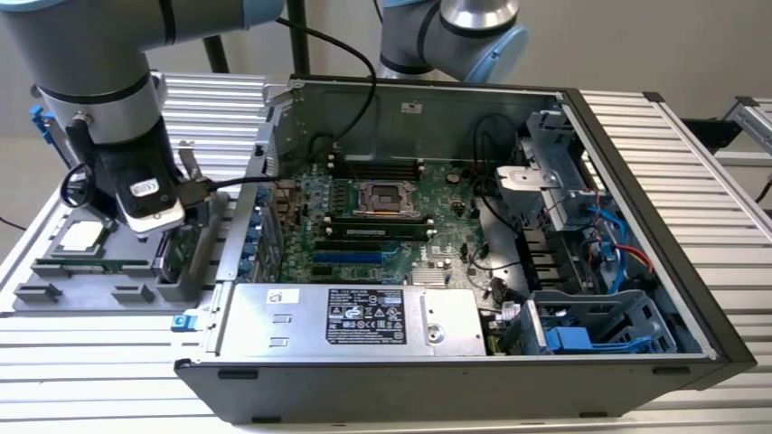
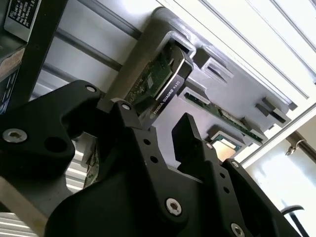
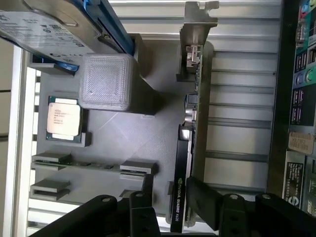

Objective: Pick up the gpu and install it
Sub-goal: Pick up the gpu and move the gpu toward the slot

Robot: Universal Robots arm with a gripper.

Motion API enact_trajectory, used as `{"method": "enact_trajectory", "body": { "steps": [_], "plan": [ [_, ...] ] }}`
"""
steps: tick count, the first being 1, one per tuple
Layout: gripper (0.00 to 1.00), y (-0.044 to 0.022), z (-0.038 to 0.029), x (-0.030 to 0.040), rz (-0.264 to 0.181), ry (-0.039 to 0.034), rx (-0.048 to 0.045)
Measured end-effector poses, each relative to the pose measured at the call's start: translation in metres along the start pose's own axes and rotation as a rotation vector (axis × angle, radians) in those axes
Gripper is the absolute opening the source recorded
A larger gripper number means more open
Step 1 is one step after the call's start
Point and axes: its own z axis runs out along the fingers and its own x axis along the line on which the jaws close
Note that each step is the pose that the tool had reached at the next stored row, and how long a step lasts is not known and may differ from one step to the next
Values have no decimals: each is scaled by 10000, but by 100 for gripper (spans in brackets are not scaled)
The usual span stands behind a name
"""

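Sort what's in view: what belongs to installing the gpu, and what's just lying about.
Job in hand: gpu, standing on edge in the grey tray; open gripper straddling it; computer case with motherboard.
Lying about: hard drive; processor; memory stick.

The exterior view looks down from an elevated position onto the open computer case and the grey tray beside it. Both wrist views sit close behind the gripper, facing the grey tray. They share the gpu, the second apparently more obliquely.
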Motion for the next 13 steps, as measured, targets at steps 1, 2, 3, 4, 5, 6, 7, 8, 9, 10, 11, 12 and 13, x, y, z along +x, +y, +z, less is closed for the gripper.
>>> {"method": "enact_trajectory", "body": {
  "steps": [1, 2, 3, 4, 5, 6, 7, 8, 9, 10, 11, 12, 13],
  "plan": [
    [100, -1, 9, -1, 0, 9, -1],
    [100, -1, 15, -2, 1, 17, -1],
    [100, -2, 19, -2, 1, 20, 0],
    [100, -2, 20, -2, 2, 23, 2],
    [100, -2, 21, -3, 1, 24, 2],
    [100, -2, 22, -3, 1, 23, 1],
    [100, -2, 23, -3, 0, 20, -1],
    [100, -2, 24, -3, 0, 20, -2],
    [100, -2, 25, -3, 0, 20, -1],
    [100, -2, 26, -4, 0, 19, -2],
    [100, -2, 26, -4, 0, 20, -2],
    [100, -2, 27, -4, 0, 14, -2],
    [100, -2, 27, -4, 0, 12, -4]
  ]
}}
